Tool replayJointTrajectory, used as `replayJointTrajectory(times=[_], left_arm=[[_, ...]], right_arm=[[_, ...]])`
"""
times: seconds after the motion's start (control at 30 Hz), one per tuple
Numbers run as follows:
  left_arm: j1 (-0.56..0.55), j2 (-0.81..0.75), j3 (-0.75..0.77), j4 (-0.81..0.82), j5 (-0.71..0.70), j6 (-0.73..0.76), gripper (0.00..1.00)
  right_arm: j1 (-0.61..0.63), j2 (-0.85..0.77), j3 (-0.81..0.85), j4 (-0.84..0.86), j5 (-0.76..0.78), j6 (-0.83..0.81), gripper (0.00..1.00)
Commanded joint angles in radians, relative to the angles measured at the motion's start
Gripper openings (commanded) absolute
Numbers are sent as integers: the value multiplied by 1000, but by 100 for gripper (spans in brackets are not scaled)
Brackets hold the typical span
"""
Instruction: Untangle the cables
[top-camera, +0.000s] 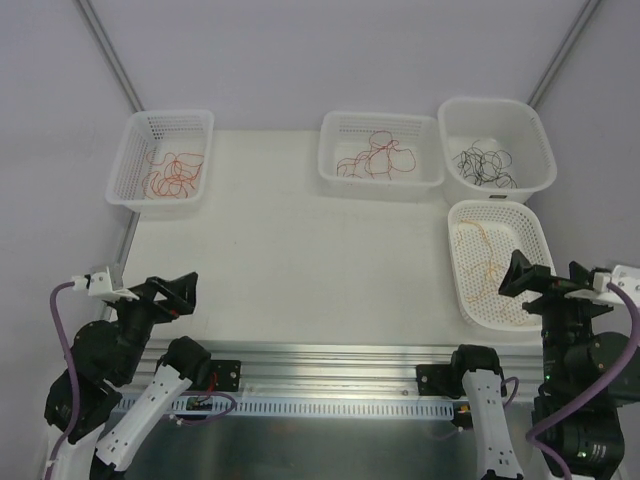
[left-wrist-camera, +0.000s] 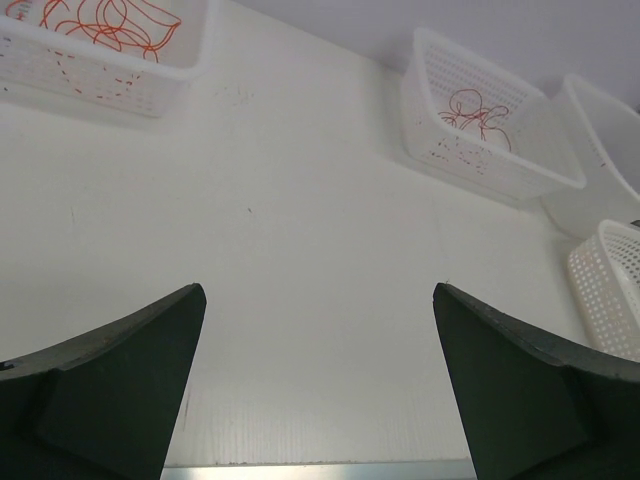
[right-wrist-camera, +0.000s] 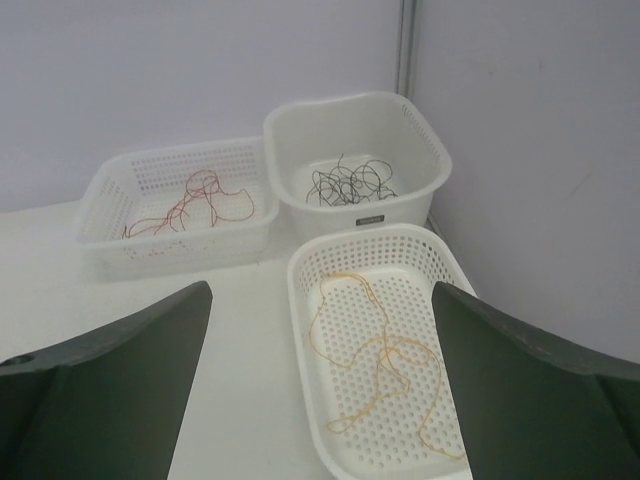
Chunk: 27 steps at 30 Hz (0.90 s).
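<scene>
The cables lie sorted by colour in four white containers. Orange cables (top-camera: 172, 172) (left-wrist-camera: 100, 18) fill the far-left basket (top-camera: 125, 160). Red and maroon cables (top-camera: 375, 158) (right-wrist-camera: 190, 205) sit in the middle basket (top-camera: 380, 118). Black cables (top-camera: 487, 165) (right-wrist-camera: 350, 182) curl in the deep tub (top-camera: 490, 103). A tan cable (top-camera: 487, 262) (right-wrist-camera: 385, 350) lies in the near right basket (top-camera: 455, 260). My left gripper (top-camera: 185, 293) (left-wrist-camera: 318, 290) hangs open over bare table at the near left, holding nothing. My right gripper (top-camera: 547, 270) (right-wrist-camera: 320, 288) stands open and empty above the near end of the tan cable's basket.
The white table (top-camera: 300, 260) ends at a metal rail (top-camera: 330, 355) along its near edge, where both arm bases are bolted. Grey walls and two slanted frame posts (top-camera: 110, 55) close off the back. Thick purple arm cables (top-camera: 62, 330) loop beside each arm.
</scene>
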Motion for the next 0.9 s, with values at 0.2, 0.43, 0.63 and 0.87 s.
replayJointTrajectory(times=[0.2, 0.43, 0.63, 0.87], left_arm=[[7, -8, 124, -82, -52, 10, 99], [7, -6, 115, -88, -84, -6, 99], [8, -40, 124, -103, -110, -8, 99], [8, -72, 107, -108, -145, -42, 99]], right_arm=[[68, -279, -25, -306, 132, -47, 97], [119, -428, -36, -416, 204, -33, 97], [151, -463, -50, -469, 236, -33, 97], [166, -456, -57, -463, 222, -36, 97]])
